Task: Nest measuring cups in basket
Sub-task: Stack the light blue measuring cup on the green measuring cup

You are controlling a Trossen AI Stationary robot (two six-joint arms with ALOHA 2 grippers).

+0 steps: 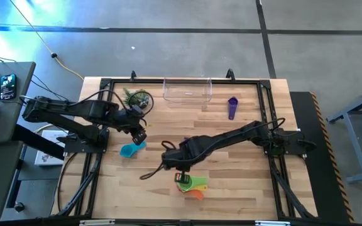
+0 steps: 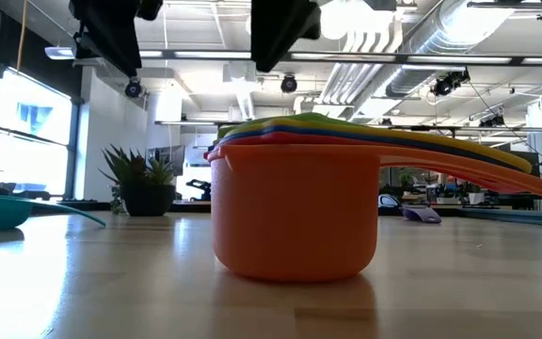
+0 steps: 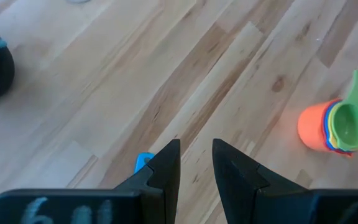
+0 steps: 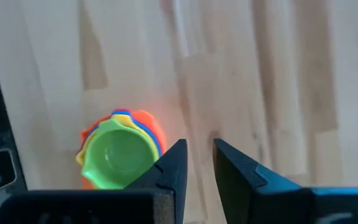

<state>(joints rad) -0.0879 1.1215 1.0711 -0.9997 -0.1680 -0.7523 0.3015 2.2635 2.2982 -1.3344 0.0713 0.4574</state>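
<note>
A nested stack of cups [image 1: 191, 184] stands on its orange bottom cup near the table's near edge, green cup on top [image 4: 118, 154], handles pointing right [image 2: 459, 155]. My right gripper [image 1: 180, 164] hangs just above and beyond the stack, open by a narrow gap [image 4: 197, 163]. The light blue cup [image 1: 132, 149] rests on the table at left. My left gripper [image 1: 141, 134] hovers over it, narrowly open [image 3: 196, 163]; only a blue sliver [image 3: 143, 160] shows past its finger. The purple cup [image 1: 232, 107] lies beside the clear basket [image 1: 187, 90] at the far edge.
A small spiky green plant in a dark pot [image 1: 137, 98] stands left of the basket, close to my left arm. Bare wood lies between the stack and the basket [image 1: 187, 119]. A black frame [image 1: 275, 125] borders the table.
</note>
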